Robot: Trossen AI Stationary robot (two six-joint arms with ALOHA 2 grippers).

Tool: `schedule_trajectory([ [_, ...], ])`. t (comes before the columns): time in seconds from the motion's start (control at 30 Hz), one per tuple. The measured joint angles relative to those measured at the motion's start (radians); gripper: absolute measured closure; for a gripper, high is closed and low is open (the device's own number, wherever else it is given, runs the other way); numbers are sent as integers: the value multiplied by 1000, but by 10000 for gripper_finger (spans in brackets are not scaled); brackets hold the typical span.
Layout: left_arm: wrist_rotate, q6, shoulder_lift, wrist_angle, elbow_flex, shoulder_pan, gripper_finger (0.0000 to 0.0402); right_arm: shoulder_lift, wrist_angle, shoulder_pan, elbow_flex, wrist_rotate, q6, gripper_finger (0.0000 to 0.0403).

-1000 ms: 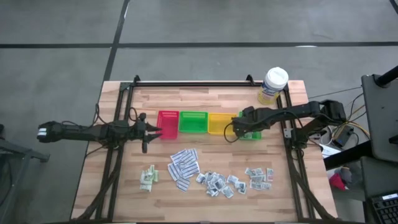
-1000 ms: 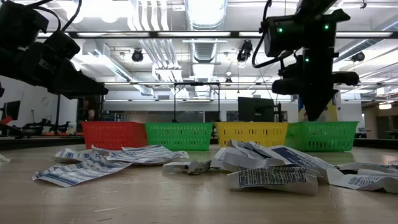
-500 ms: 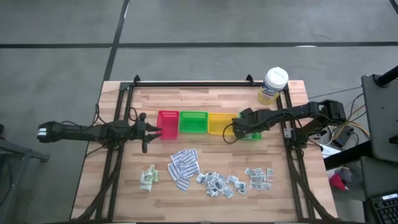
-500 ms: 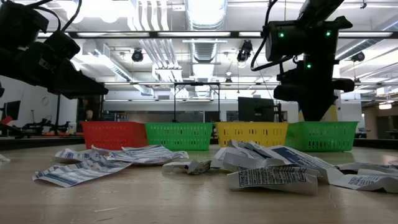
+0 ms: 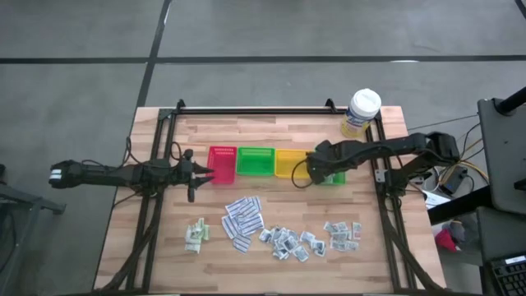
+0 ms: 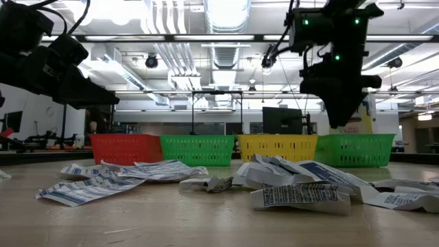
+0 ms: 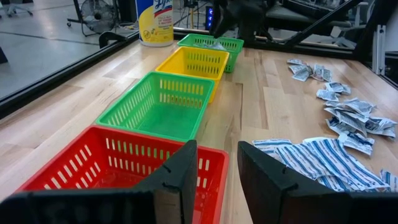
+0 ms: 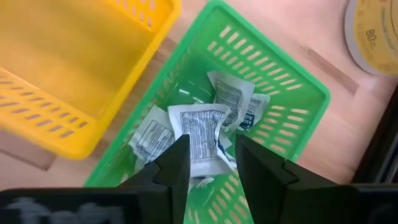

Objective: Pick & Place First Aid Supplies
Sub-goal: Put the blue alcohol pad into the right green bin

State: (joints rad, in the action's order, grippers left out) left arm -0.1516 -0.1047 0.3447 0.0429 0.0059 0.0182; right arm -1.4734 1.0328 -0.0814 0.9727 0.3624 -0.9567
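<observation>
My right gripper (image 8: 211,155) hangs open over the right-hand green tray (image 8: 292,74), pointing steeply down, with nothing between its fingers. A few white printed packets (image 8: 199,134) lie on that tray's floor below it. In the high view the right gripper (image 5: 320,171) covers much of the tray. More first aid supplies lie on the near half of the table: white striped strips (image 5: 242,218), grey-white squares (image 5: 288,242), another small cluster (image 5: 341,233) and pale green sachets (image 5: 196,234). My left gripper (image 7: 217,162) waits open beside the red tray (image 5: 222,164).
Red, green (image 5: 256,161), yellow (image 5: 289,163) and a second green tray stand in a row across the table's middle. A white-lidded, yellow-labelled tub (image 5: 362,111) stands at the far right corner. A black frame rail (image 5: 255,109) runs along the far edge.
My right gripper has opened over the right-hand green tray, rolled a little about its own axis and risen slightly. My left arm has kept still.
</observation>
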Motion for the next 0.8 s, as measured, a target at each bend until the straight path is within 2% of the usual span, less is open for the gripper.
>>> schedule_trajectory([
  [0.27,0,0,0,0,0,0,289,13,9,28,84,-4,-1,277],
  [0.5,0,0,0,0,0,0,289,14,-20,108,138,3,31,289],
  [0.8,0,0,0,0,0,0,289,14,-230,221,157,5,191,302],
])
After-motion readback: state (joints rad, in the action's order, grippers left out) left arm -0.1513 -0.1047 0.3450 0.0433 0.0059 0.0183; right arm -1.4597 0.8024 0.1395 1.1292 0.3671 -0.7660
